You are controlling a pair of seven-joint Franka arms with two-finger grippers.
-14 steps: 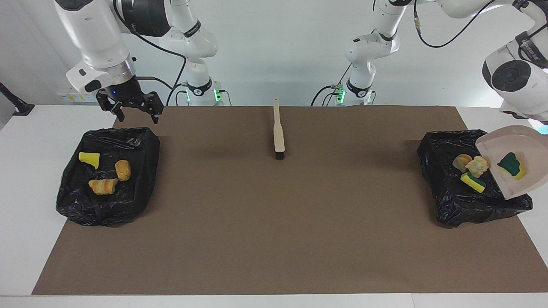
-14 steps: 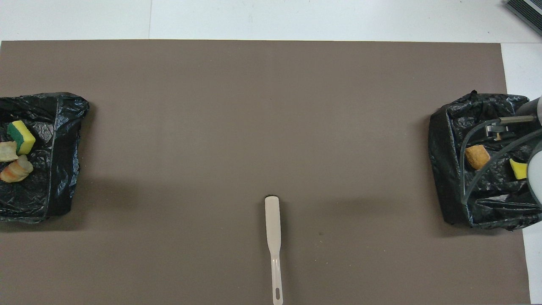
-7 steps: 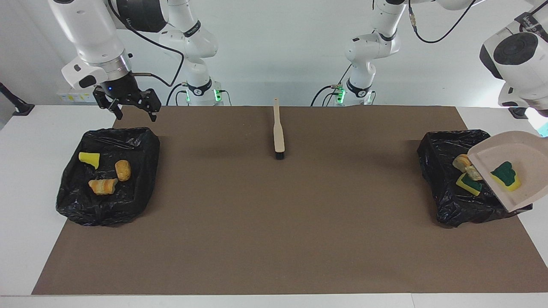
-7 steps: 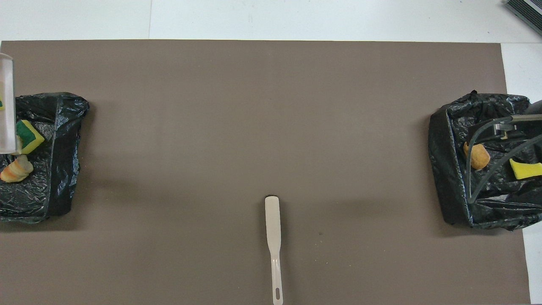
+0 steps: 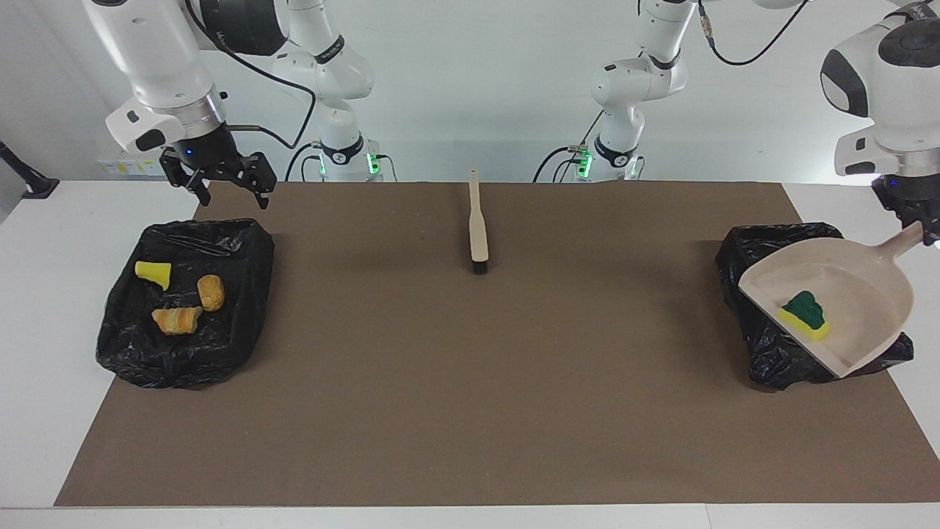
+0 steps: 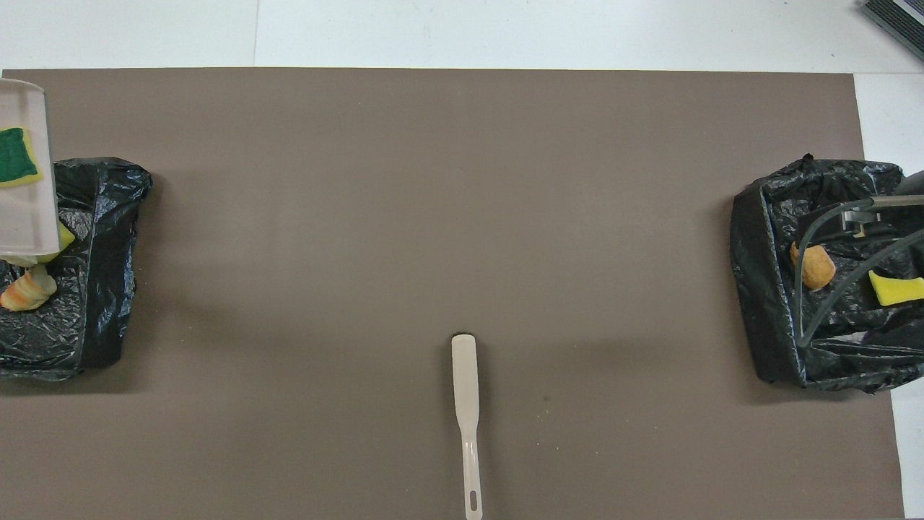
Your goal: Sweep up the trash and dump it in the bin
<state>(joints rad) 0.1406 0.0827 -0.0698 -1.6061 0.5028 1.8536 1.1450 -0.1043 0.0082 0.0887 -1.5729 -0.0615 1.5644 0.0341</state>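
Left hand (image 5: pixel 927 220): up in the air at the left arm's end of the bench. It pinches the handle of the dustpan (image 5: pixel 866 294).
Dustpan: beige. It hangs tilted over the black bag (image 5: pixel 742 253) at the left arm's end. Its open edge points toward the middle of the mat.
Sponge in pan (image 5: pixel 805 314): one green and yellow piece lies in the dustpan, near the open edge.
Trash in that bag: from above, an orange chunk (image 6: pixel 27 290) shows in the bag, and a bit of a yellow piece (image 6: pixel 63 238) peeks out from under the pan.
Right hand (image 5: pixel 229 192): up in the air over the edge of the other black bag (image 5: pixel 183 353), at the right arm's end. Its fingers are spread wide and it holds nothing.
Trash in the other bag: a yellow sponge piece (image 5: pixel 153 272) and two tan bread chunks (image 5: pixel 211 292) (image 5: pixel 176 319) lie inside.
Brush (image 5: pixel 477 224): beige, flat on the brown mat (image 5: pixel 470 411) in the middle, near the robots. Its black bristles are on the end farther from the robots. No hand is near it.
Bench (image 5: pixel 44 294): white, with the mat on top.
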